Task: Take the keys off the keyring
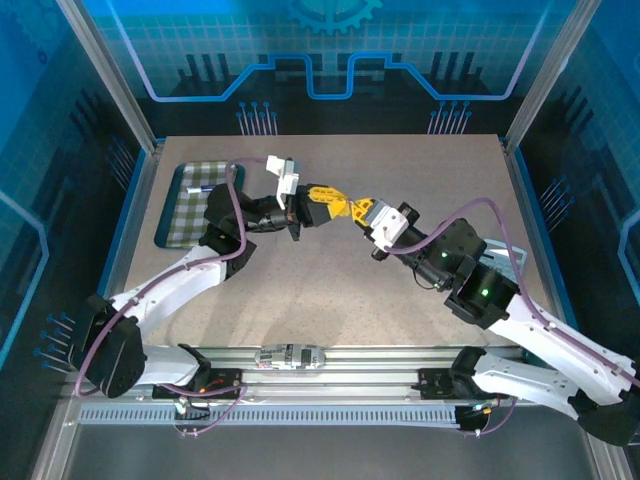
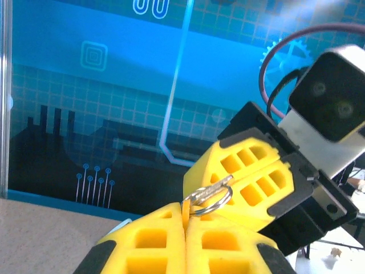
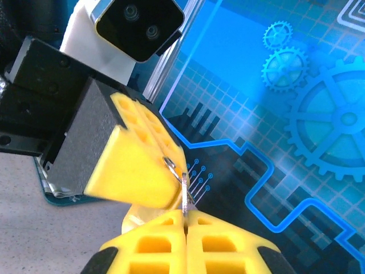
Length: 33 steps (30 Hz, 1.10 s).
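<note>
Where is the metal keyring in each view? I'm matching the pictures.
Top external: keyring above the table's middle, between left gripper and right gripper tips.
Left wrist: keyring lower centre, above the left gripper's shut fingers; right gripper clamps the key.
Right wrist: keyring centre, an edge-on sliver above the right gripper's shut fingers.
Shared landmark: the blue gear-printed back wall.

We see our left gripper [image 2: 185, 217] at bottom centre, yellow fingers pressed together on the silver keyring [image 2: 221, 200]. The right gripper [image 2: 198, 190] pinches it from centre right.
</note>
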{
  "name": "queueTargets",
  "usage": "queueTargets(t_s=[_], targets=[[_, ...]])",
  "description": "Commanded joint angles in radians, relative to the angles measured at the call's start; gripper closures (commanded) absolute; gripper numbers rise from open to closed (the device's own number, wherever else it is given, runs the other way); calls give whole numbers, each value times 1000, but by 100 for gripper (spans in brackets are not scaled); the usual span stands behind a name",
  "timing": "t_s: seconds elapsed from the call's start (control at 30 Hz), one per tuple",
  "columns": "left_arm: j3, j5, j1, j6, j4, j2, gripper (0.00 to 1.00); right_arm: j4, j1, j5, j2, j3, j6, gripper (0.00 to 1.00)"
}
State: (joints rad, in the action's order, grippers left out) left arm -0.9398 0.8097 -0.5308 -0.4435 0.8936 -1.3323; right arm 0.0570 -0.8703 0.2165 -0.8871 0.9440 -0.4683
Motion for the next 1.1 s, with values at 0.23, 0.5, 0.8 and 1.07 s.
queueTargets(t_s=[0.23,0.5,0.8,1.07], targets=[[-35,62,4,-62,95,-8,100,64,-86,143,-37,-42,-217,100],[-47,54,-3,-18,-4,7,100,117,-191,271,-97,-56,-426,100],[-52,57,-3,-40,-1,10,100,185,-218,279,-73,-142,-567,100],[-65,59,-10,-3,-68,36,100,277,-234,305,-116,-188,-701,100]])
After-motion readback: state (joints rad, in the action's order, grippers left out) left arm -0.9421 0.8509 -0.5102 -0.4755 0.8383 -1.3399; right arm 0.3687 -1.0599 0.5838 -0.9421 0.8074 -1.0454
